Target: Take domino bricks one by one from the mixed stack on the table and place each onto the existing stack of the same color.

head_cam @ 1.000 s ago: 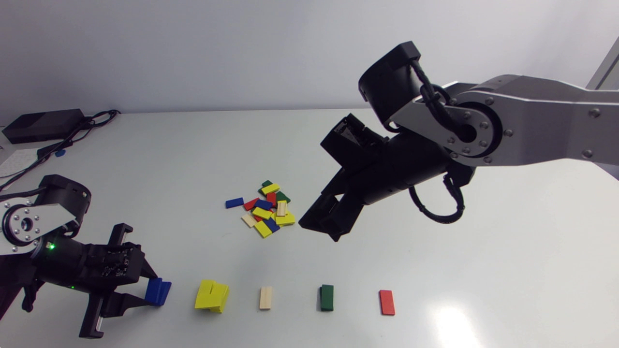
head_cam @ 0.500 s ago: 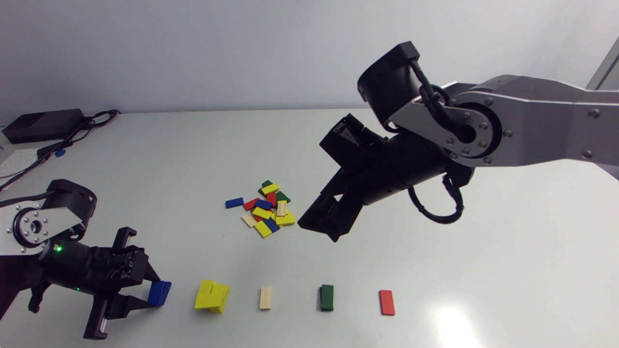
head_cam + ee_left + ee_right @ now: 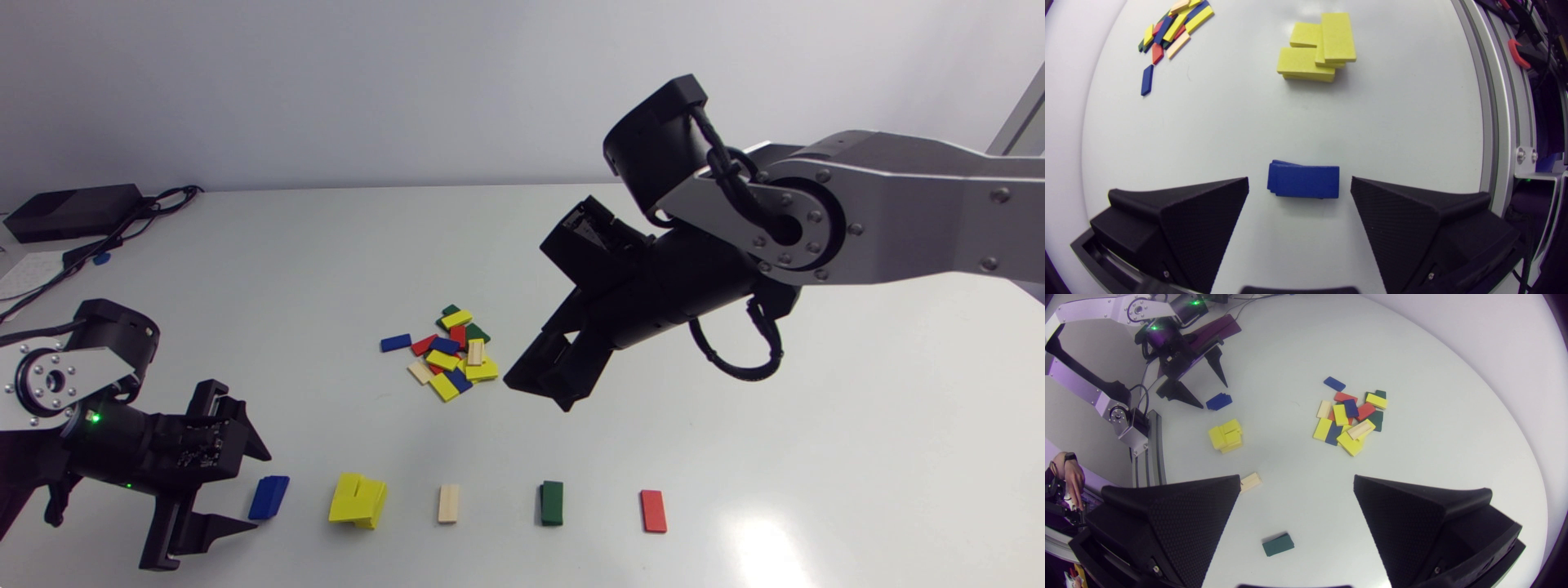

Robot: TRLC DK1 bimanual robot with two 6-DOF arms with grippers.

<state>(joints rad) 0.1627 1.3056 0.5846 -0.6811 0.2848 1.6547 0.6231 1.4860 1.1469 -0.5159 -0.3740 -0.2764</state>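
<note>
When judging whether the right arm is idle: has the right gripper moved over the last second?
No. In the head view the right gripper hangs just right of the mixed pile, at the same gap from it as a second ago.

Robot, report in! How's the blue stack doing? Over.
Left gripper open, astride blue stack, not touching. Right gripper open, hovering beside mixed pile. Nothing blocking.

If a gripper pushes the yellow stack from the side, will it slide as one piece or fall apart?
Probably it falls apart: in the yellow stack the bricks lie askew, the top brick overhanging. They look flat and stiff, so they would likely slide, not roll. Being small, they seem light; a gentle push may shift that top brick.
</note>
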